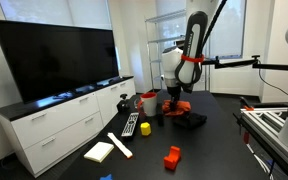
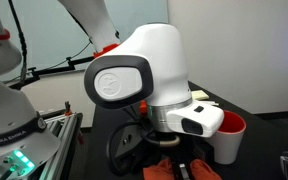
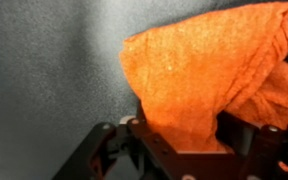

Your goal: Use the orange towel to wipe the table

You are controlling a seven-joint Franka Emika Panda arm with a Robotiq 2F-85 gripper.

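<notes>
The orange towel [image 3: 209, 70] fills the right half of the wrist view, bunched up and lying between my gripper's [image 3: 184, 135] open fingers over the dark table [image 3: 44, 70]. In an exterior view the towel [image 1: 177, 106] shows as an orange patch at the gripper [image 1: 174, 100], pressed low on the black table [image 1: 209, 140]. In an exterior view the arm's white wrist blocks most of the scene, and only a sliver of towel [image 2: 167, 142] shows under it.
On the table stand a red cup [image 1: 149, 102], a remote [image 1: 131, 124], a white block [image 1: 100, 151], a pale stick [image 1: 120, 145], a red block [image 1: 172, 157] and a yellow piece [image 1: 145, 127]. A white cabinet [image 1: 64, 120] with a TV [image 1: 54, 55] is beside the table.
</notes>
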